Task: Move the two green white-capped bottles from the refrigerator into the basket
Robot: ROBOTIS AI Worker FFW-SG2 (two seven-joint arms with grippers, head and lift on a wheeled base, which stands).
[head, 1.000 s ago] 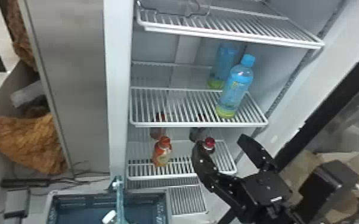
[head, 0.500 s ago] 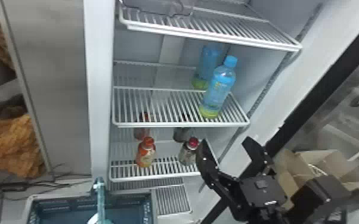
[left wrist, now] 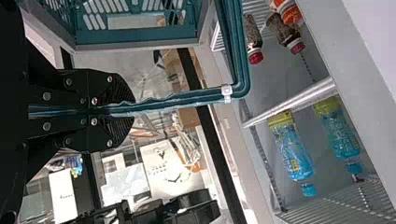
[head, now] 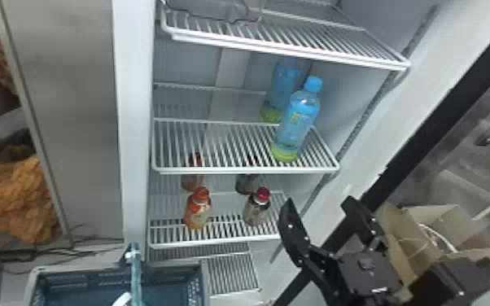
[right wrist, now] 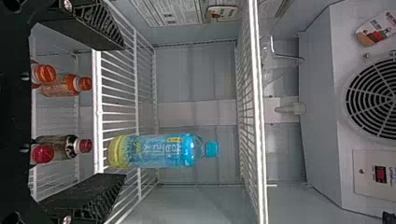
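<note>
Left wrist view had the left gripper [left wrist: 133, 111] clamped on the handle [left wrist: 242, 56] of the basket [head: 65, 278]; a white shape [head: 121, 300] showed inside that rim — too cut off to tell. Beyond, the right gripper [head: 319, 203] held its fingers apart near the refrigerator's lower shelf [head: 215, 244] — and two upright blue-capped bottles [head: 297, 122] stood toward the middle shelf's [head: 244, 171] right edge, one behind the other.

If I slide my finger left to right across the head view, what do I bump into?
Basket → front red-capped bottle → front blue-capped bottle → open cardboard box.
</note>
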